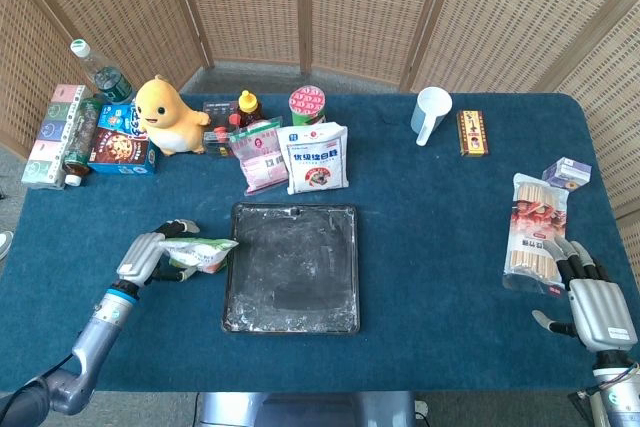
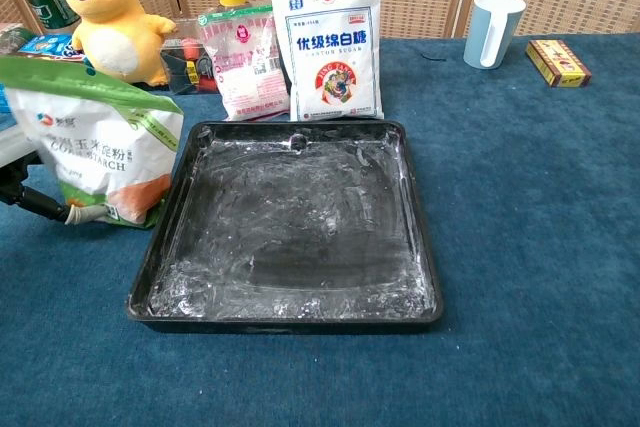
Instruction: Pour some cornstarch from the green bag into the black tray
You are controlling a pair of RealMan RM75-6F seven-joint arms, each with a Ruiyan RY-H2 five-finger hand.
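Observation:
The green-and-white cornstarch bag (image 1: 200, 252) (image 2: 100, 147) stands just left of the black tray (image 1: 292, 319) (image 2: 300, 129), its green top leaning toward the tray's left rim. My left hand (image 1: 152, 257) grips the bag from its left side; in the chest view only a sliver of that hand shows at the frame's left edge. The tray floor carries a thin smeared film of white powder. My right hand (image 1: 600, 312) lies far off at the table's front right, fingers stretched out and holding nothing, just below a pack of bamboo sticks.
Behind the tray stand a white sugar bag (image 1: 318, 157) (image 2: 328, 47) and a pink bag (image 1: 260, 155) (image 2: 243, 62). A yellow plush toy (image 1: 170, 117), boxes and bottles fill the back left. A pale mug (image 1: 430, 115), a snack box (image 1: 472, 133) and a pack of bamboo sticks lie to the right.

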